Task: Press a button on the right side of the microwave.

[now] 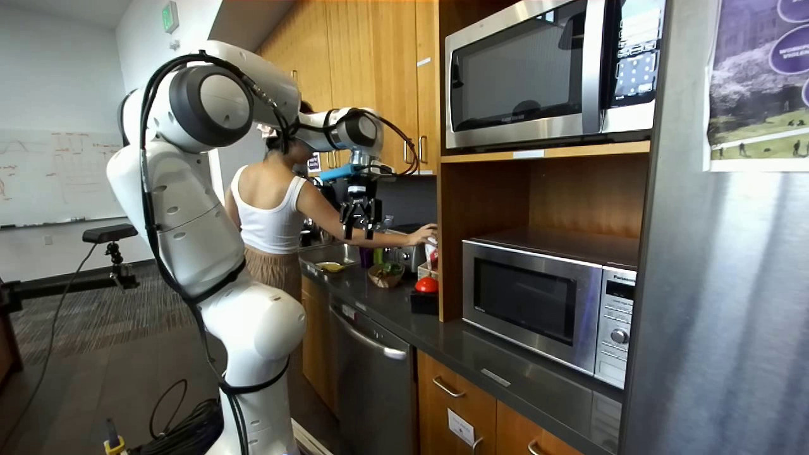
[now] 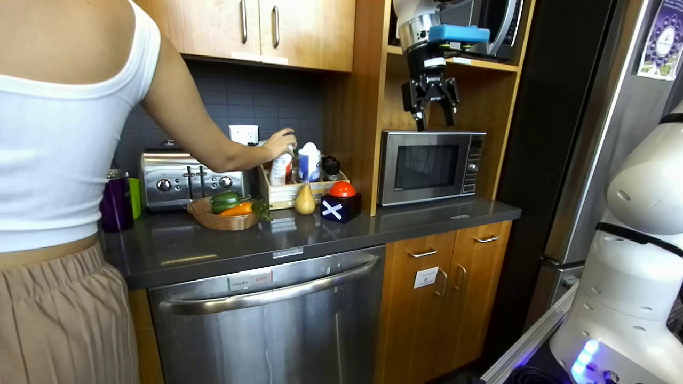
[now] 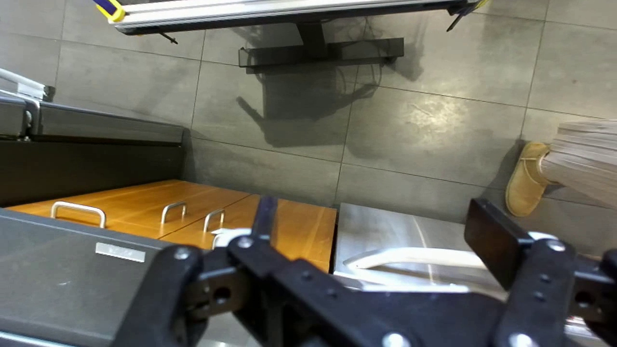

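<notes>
The small steel microwave (image 1: 528, 300) stands on the counter in a wooden cubby, door closed. It also shows in an exterior view (image 2: 427, 168). Its silver control strip (image 1: 616, 328) with a round knob and buttons is on its right side; the strip also shows in an exterior view (image 2: 473, 165). My gripper (image 1: 359, 229) points down with its fingers apart and nothing between them. In an exterior view the gripper (image 2: 435, 121) appears just above the microwave's top edge, apart from it. In the wrist view the open fingers (image 3: 373, 219) hang over floor and dishwasher; the microwave's front is out of view there.
A larger microwave (image 1: 518, 69) sits on the shelf above. A steel fridge (image 1: 720, 303) stands to the right. A person (image 2: 64, 133) reaches over the counter to a wooden crate (image 2: 280, 194). A red button on a black box (image 2: 341, 205) stands left of the cubby, near a vegetable basket (image 2: 229, 221).
</notes>
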`<state>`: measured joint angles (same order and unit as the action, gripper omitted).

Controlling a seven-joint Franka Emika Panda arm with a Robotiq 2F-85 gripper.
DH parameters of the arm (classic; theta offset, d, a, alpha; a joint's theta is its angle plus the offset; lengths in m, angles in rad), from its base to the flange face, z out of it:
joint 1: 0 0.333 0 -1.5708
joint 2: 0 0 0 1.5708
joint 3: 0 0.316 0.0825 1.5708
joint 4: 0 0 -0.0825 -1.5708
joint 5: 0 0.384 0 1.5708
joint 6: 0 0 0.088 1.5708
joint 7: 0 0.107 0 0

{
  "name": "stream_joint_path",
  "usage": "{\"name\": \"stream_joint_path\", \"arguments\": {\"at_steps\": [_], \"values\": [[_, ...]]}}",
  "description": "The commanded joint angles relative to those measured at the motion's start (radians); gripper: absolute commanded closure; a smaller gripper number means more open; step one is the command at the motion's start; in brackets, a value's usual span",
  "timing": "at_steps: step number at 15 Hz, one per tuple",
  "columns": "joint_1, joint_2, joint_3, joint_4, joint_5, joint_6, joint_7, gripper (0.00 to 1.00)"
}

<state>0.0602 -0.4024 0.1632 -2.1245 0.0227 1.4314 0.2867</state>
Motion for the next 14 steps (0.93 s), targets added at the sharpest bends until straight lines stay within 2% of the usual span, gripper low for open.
{"name": "stream_joint_path", "arguments": {"at_steps": [1,14], "values": [[-0.01,-0.055,-0.029,-0.048,0.004,0.049,-0.008,0.0],[-0.082,-0.189,-0.118,-0.25,0.018,0.229,-0.004,0.0]]}}
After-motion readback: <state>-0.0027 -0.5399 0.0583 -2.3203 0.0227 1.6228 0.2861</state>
